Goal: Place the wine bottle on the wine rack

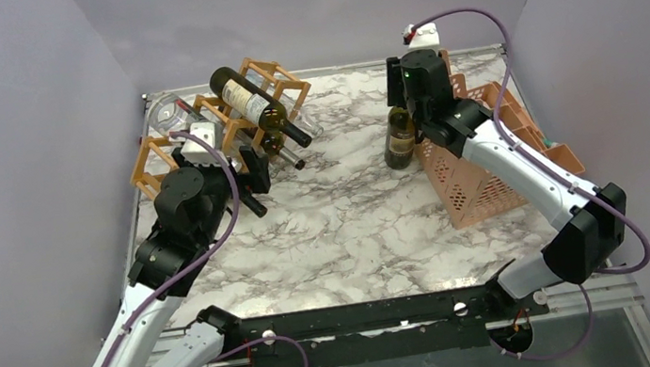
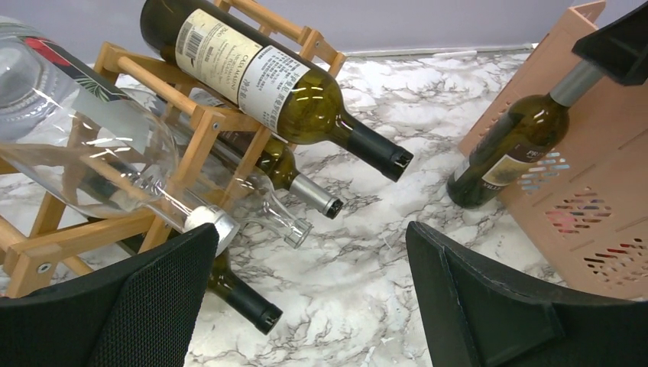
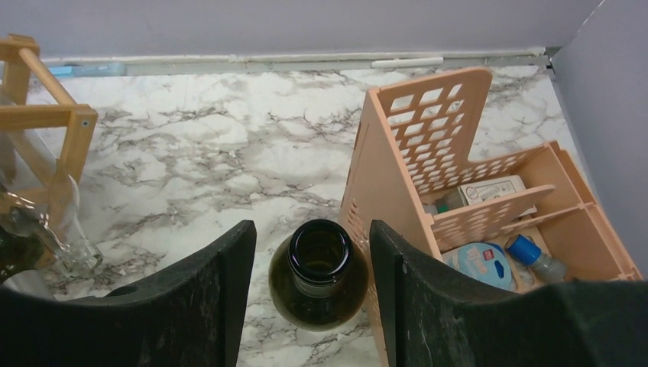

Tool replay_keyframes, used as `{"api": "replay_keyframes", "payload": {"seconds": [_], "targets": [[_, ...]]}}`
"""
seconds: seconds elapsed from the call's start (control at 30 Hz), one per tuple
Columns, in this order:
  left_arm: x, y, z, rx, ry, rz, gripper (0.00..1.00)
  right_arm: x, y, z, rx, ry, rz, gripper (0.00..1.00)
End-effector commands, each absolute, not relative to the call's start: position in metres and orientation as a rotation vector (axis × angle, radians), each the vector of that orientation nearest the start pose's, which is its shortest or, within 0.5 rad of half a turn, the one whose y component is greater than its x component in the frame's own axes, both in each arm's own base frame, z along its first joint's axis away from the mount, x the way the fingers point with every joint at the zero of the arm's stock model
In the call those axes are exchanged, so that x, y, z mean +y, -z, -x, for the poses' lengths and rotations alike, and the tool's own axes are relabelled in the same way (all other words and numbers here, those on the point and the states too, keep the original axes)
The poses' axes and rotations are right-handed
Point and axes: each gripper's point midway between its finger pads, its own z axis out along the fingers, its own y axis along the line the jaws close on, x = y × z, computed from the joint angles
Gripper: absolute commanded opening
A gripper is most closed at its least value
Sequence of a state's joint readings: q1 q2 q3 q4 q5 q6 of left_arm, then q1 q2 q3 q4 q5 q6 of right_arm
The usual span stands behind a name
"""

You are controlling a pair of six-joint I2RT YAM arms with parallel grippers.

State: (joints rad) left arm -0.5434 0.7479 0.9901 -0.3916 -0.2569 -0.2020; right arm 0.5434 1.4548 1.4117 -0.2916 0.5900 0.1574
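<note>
We see a marble-patterned bench w/ lilac walls on three sides. At far right stands a pink perforated crate w/ dividers; its compartments hold a blue-capped bottle, a pale box & a blue-white pack. Far left, a dark labelled bottle & a clear one lie slanted.

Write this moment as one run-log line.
right claw: open, straddling upright wine bottle neck beside pink crate | left claw: open, empty, by wine rack | bottle not yet racked
</note>
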Motion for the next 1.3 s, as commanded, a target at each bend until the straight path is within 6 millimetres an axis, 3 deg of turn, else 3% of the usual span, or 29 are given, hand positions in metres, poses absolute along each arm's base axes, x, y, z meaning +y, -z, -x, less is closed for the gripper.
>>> {"api": "replay_keyframes", "payload": {"seconds": [0.0, 0.13, 0.27, 0.47, 0.6, 0.8, 0.93, 1.1, 1.27], "targets": [[-0.127, -0.341, -0.263, 1.688, 0.418, -0.092, 0.99, 0.141, -0.289, -0.416, 1.908, 0.057, -0.042, 0.58], [-0.135, -0.337, -0.265, 1.708, 0.441, -0.122, 0.99, 0.14, -0.277, -0.42, 1.93, 0.04, -0.024, 0.52], [-0.143, -0.332, -0.267, 1.728, 0.465, -0.143, 0.98, 0.144, -0.274, -0.422, 1.926, 0.035, 0.039, 0.39], [-0.153, -0.324, -0.27, 1.741, 0.499, -0.172, 0.98, 0.153, -0.289, -0.418, 1.885, -0.002, 0.169, 0.16], [-0.173, -0.324, -0.268, 1.71, 0.585, -0.26, 0.95, 0.167, -0.306, -0.406, 1.861, -0.103, 0.263, 0.04], [-0.207, -0.319, -0.263, 1.668, 0.76, -0.369, 0.94, 0.186, -0.325, -0.371, 1.841, -0.284, 0.386, 0.01], [-0.226, -0.307, -0.258, 1.65, 0.879, -0.4, 0.93, 0.196, -0.317, -0.339, 1.851, -0.411, 0.474, 0.01], [-0.25, -0.295, -0.238, 1.559, 1.045, -0.474, 0.94, 0.208, -0.312, -0.305, 1.84, -0.576, 0.546, 0.01], [-0.271, -0.272, -0.225, 1.528, 1.073, -0.53, 0.96, 0.225, -0.308, -0.284, 1.83, -0.719, 0.629, 0.01]]}}
